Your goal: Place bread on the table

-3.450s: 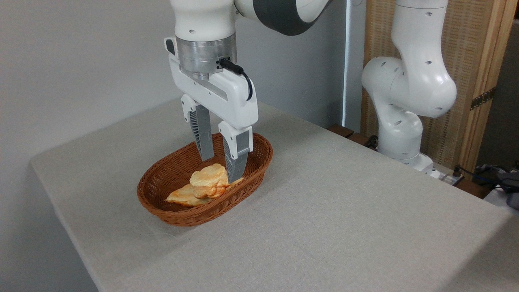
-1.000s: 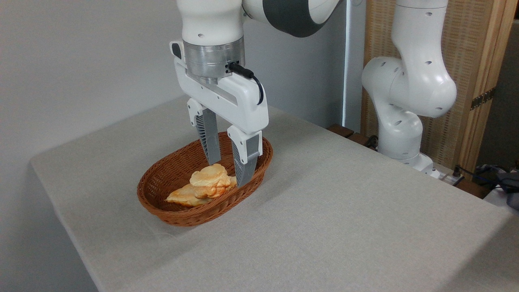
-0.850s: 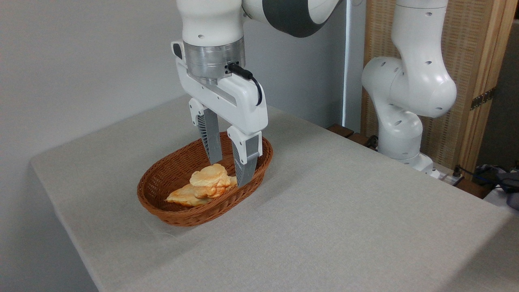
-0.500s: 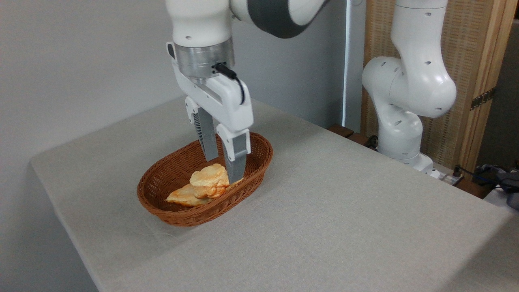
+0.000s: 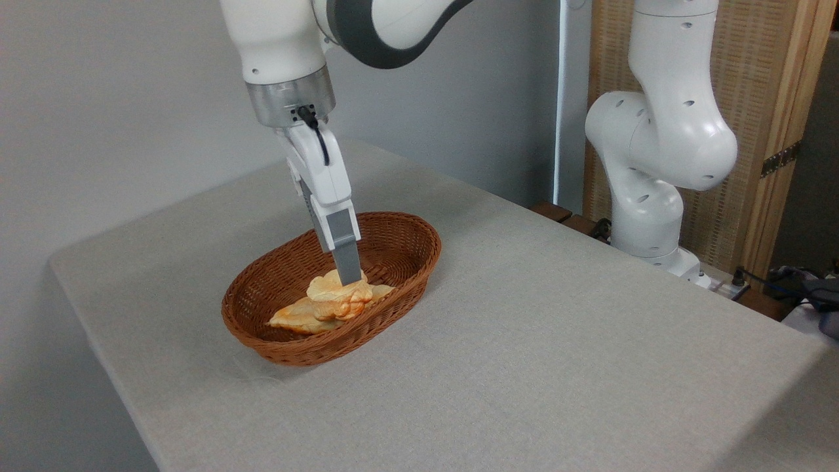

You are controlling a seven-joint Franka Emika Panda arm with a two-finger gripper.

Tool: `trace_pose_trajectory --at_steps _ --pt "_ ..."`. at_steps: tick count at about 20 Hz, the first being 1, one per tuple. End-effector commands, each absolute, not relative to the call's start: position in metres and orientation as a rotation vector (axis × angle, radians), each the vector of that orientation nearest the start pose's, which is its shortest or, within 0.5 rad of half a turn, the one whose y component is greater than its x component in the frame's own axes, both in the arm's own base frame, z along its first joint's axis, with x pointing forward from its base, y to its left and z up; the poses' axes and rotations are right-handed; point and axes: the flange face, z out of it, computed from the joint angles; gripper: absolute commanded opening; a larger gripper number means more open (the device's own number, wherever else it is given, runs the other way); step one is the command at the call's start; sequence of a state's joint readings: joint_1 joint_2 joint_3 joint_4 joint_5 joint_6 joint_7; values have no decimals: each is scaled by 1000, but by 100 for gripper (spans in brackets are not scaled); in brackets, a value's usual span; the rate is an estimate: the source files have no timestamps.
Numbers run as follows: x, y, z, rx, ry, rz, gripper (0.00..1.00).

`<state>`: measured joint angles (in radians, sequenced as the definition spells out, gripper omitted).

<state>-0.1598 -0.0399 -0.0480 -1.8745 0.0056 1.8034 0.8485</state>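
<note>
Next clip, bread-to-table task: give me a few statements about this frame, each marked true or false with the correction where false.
1. The bun lies inside the basket. True.
2. The bun already rests on the bare table. False: it is in the basket, on top of a flatter loaf.
3. The gripper is down at the bun's top. True; whether its jaws are open cannot be told, as it is seen edge-on.
4. The basket has tipped onto its side. False: it sits upright on the table.
5. A second basket stands near the robot base. False: there is only one basket.
</note>
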Motion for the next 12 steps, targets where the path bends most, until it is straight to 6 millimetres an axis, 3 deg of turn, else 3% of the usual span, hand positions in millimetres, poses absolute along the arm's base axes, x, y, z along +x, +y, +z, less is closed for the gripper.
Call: trace_pose_trajectory --at_steps 1,12 --pt "537 -117 513 -2674 1611 90 100" --pt "542 -131 486 -2646 1650 167 100"
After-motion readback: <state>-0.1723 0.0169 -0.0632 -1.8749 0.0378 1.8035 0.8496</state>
